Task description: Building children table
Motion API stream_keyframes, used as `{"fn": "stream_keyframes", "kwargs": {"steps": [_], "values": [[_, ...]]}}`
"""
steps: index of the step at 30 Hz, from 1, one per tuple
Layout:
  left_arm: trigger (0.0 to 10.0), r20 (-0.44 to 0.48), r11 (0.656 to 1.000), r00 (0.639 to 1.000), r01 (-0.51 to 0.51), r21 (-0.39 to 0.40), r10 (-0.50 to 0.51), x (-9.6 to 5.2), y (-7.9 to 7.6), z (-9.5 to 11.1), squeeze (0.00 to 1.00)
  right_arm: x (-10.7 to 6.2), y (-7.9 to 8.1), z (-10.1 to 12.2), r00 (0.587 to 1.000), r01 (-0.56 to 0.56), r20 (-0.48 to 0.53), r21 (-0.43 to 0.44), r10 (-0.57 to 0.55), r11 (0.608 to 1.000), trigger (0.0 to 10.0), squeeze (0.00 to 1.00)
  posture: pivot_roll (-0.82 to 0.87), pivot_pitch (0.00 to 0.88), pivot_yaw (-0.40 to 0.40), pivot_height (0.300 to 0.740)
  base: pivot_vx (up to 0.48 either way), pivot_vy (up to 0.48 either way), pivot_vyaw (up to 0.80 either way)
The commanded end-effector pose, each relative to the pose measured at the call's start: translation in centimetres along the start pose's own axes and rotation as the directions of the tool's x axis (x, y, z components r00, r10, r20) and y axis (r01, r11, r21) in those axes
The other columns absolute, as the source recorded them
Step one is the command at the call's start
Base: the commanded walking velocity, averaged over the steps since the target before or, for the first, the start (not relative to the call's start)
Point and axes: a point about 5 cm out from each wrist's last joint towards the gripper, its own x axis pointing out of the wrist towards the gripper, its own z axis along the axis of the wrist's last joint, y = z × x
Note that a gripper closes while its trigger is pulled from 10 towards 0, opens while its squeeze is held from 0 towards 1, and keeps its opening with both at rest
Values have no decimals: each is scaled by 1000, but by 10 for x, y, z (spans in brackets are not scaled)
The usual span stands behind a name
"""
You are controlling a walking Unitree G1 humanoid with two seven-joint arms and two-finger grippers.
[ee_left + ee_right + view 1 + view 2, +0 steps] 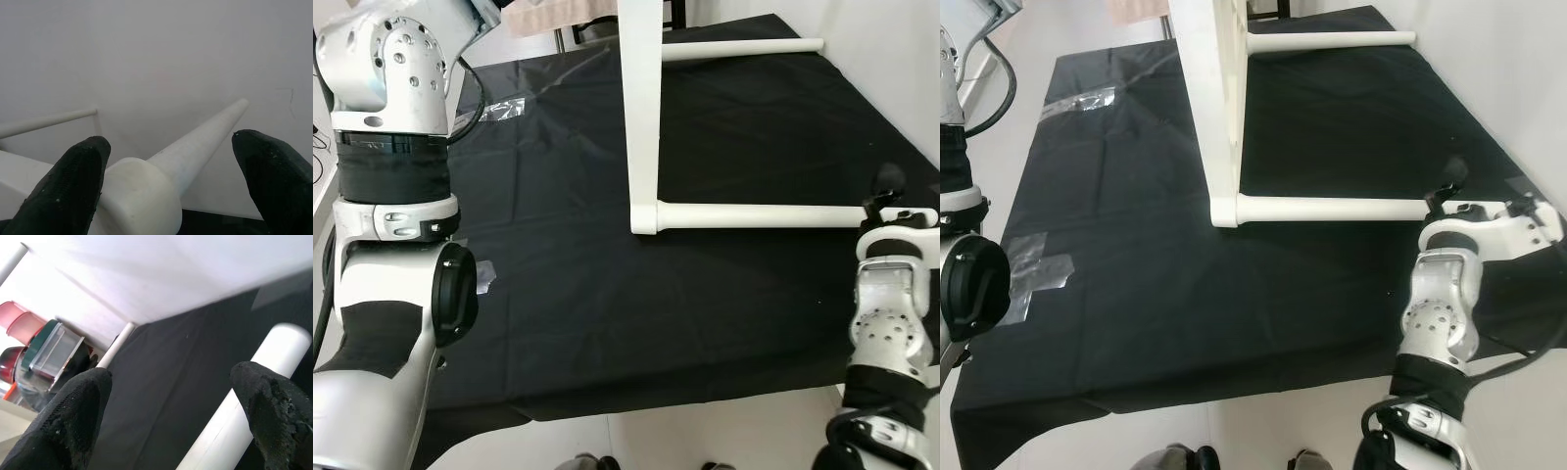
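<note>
I see the white table (644, 117) on its side on the black cloth (558, 294); its near leg (759, 214) runs crosswise toward my right tool (891, 186), fingers spread; left tool (166, 186) spread around another leg

- We see the white table (643, 117) on its side, but the picture's top edge cuts off its upper part.
- The left gripper (171, 186) shows us two black fingertips (78, 181), both cut by the bottom edge; its place over the black cloth (607, 294) we cannot tell from the head views.
- The right gripper's fingers (274, 416) run out of frame likewise; in the head view the silver wrist (891, 294) hides most of them.
- The red and green containers (44, 347) beyond the cloth's far edge are blurred; we cannot tell what they hold.
</note>
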Motion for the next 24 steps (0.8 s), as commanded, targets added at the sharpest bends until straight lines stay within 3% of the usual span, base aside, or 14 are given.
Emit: {"fn": "stream_keyframes", "kwargs": {"steps": [1,2,3,4,6,8,13,15,24], "values": [[10000,3,999,999,44,-18,-44,-6,-4,1,0,-3,11,8,995,-95,24,-102,98,990,10000,0,-4,183,93,740,0,0,0],[10000,5,996,997,77,-42,-77,-10,-8,-1,0,-6,19,10,985,-165,15,-192,171,967,10000,0,-12,178,94,740,0,0,0],[10000,5,996,997,77,-42,-77,-10,-8,-1,0,-6,19,10,985,-165,15,-192,171,967,10000,0,-12,178,94,740,0,0,0],[10000,17,985,988,151,-78,-150,-17,-18,-5,0,-10,29,8,969,-241,-16,-289,247,927,10000,0,-14,172,92,740,0,0,0],[10000,20,979,984,178,-98,-177,-20,-23,-7,0,-12,32,4,963,-263,-36,-317,265,911,10000,0,-15,171,92,740,0,0,0],[10000,18,966,977,210,-152,-210,-34,-35,-19,0,-21,45,-8,941,-338,-111,-374,320,863,10000,0,-24,163,81,740,0,0,0],[10000,10,957,975,220,-190,-223,-43,-40,-27,0,-23,52,-14,925,-378,-139,-399,353,835,10000,0,-26,159,75,740,0,0,0],[10000,-6,938,972,225,-262,-235,-64,-50,-41,0,-21,58,-18,918,-397,-148,-397,369,828,10000,0,-24,150,62,740,0,0,0],[10000,-10,920,988,140,-367,-154,-91,-55,-59,0,-17,55,-21,924,-381,-156,-445,349,810,10000,0,-20,145,51,740,0,0,0]]}}
